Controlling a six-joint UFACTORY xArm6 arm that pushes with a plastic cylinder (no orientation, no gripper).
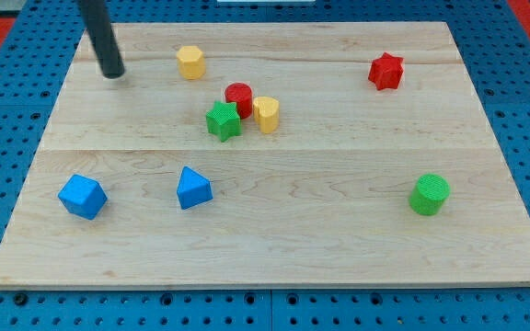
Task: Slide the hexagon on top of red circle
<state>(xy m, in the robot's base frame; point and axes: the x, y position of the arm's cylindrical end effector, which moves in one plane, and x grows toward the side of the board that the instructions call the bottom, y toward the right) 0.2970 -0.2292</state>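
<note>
On the wooden board (274, 248), which lies over a blue pegboard (7, 101) showing around its edges, eight small blocks are spread about; none of them sits in any container, all rest flat on the bare wood. Toward the board's top-left corner, my tip (113, 75) touches down on the wood, the dark rod rising from it and leaning slightly toward the view's left as it leaves the top of the frame. It is a plain rod with no fingers to open or close, and it has hold of nothing. Near the top edge, to the right of my tip and apart from it, stands the yellow hexagon (190, 62). Lower and further right, close to the middle of the board, three blocks crowd together: the red circle (238, 94), the green star (223, 120) just below and left of it and seemingly touching it, and a yellow block (266, 114), whose shape I cannot make out for certain, just beside the red circle on its lower right. The yellow hexagon is near this cluster, up and to the view's left of the red circle, with bare wood between them. Toward the top-right corner sits a red star (385, 71), well apart from the rest. Near the right edge, lower down, stands a green cylinder (429, 194). Toward the bottom-left corner lie a blue cube (82, 196) and, to its right, a blue triangular block (193, 188), the two apart from one another.
</note>
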